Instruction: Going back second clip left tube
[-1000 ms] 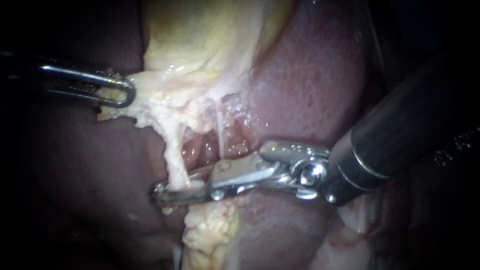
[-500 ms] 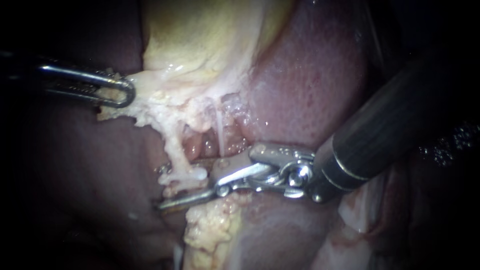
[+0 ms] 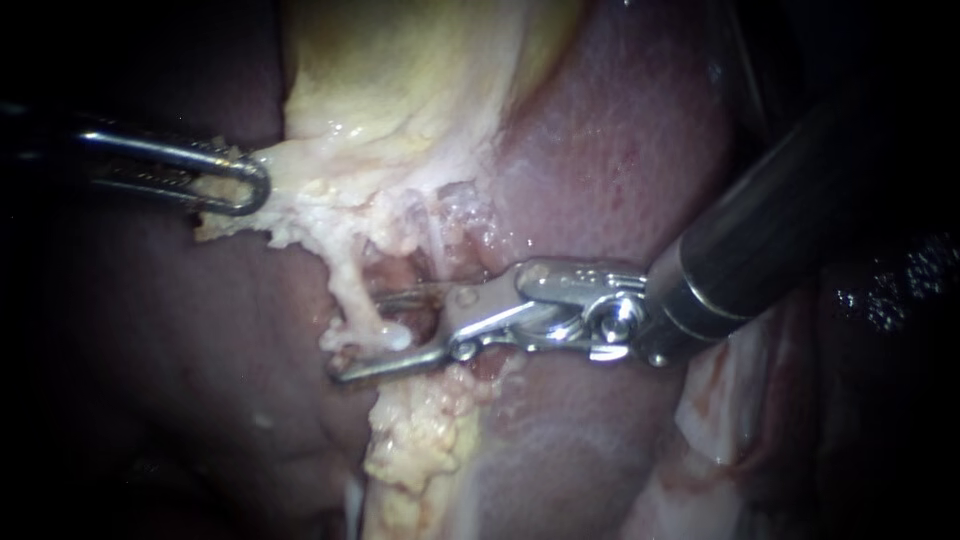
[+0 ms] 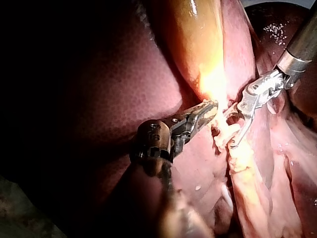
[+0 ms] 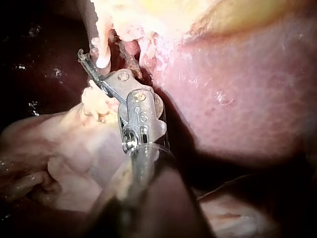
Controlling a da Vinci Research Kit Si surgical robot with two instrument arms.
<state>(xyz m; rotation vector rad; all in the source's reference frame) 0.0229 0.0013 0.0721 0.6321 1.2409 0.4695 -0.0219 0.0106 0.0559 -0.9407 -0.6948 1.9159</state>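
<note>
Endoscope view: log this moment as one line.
left instrument: shut on pale tissue | right instrument: jaws open, tube between them | liver: behind

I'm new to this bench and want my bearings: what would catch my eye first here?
The shiny right instrument stands out first, mid-view, its jaws open with a pale tube between them. Above it glows the yellow gallbladder, its pale edge gripped at the left by the left instrument. Red liver lies around them.
</note>
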